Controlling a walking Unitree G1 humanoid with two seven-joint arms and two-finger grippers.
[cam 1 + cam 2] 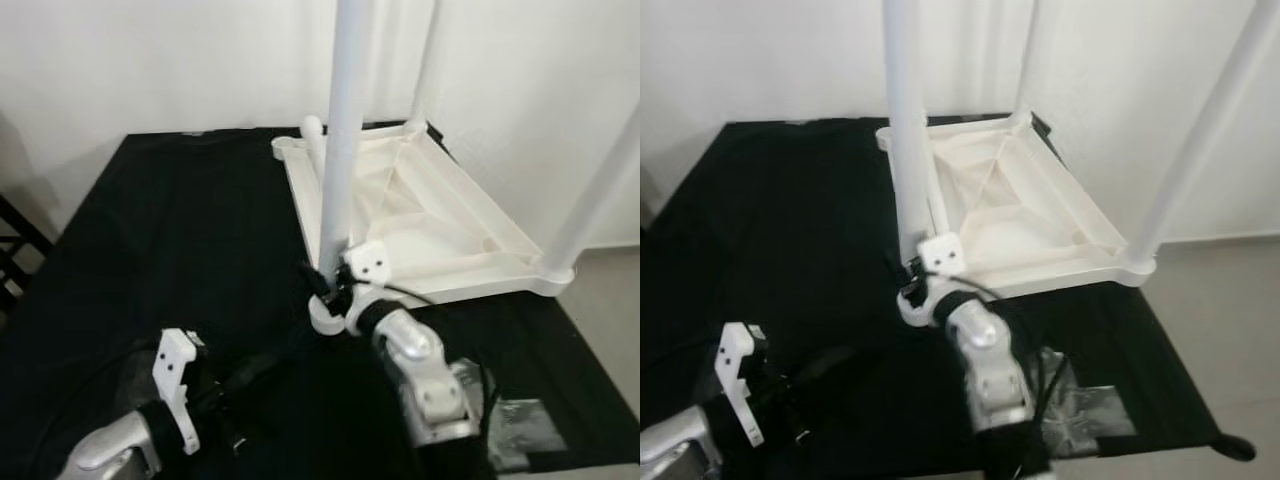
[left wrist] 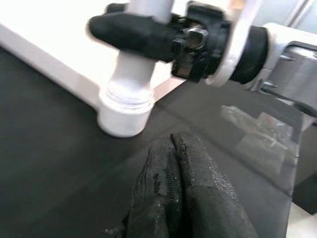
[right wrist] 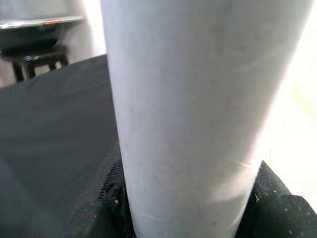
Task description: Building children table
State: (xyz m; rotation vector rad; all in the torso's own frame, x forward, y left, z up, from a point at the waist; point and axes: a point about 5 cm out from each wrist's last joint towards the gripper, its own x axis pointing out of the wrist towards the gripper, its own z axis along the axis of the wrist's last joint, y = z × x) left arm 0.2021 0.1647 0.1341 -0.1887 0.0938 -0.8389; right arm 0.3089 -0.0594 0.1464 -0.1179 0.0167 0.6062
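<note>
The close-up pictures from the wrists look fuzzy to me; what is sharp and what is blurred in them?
Left wrist view: the shut black fingers are fairly sharp, while the right end effector and the white leg beyond are soft. Right wrist view: the leg is so close that it blurs, with bright glare at one edge.

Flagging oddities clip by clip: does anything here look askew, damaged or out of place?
One corner of the upside-down white table top has only a loose leg lying by it, while three corners carry tall legs. The right gripper clamps the near leg just above its socket. The left gripper hovers shut over the black cloth.
</note>
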